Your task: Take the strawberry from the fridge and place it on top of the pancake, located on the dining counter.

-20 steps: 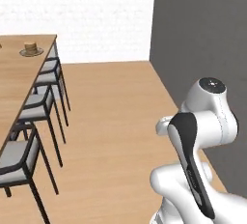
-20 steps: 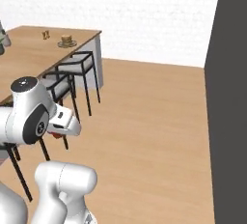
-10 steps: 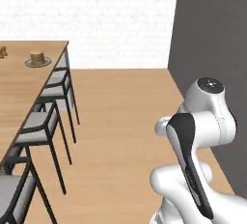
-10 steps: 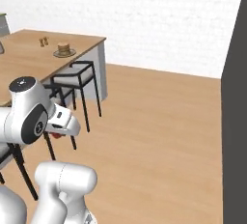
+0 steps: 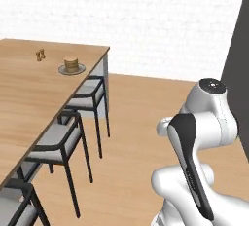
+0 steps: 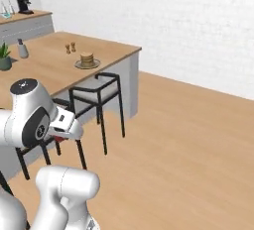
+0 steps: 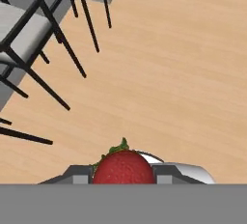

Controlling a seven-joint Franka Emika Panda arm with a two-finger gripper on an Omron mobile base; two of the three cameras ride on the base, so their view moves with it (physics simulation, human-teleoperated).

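A red strawberry [image 7: 124, 168] with a green leafy cap is seen at the bottom centre of the hand view, clamped between the end effector [image 7: 124, 174] fingers above wooden floor. A tan pancake [image 5: 71, 64] stack is set upright on a grey plate near the far end of the light-brown bench [image 5: 29, 93], upper left in both base views.

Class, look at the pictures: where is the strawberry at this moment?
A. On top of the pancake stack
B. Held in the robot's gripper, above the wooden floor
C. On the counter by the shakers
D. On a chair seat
B: the hand view shows the strawberry clamped in the gripper, with floor behind it.
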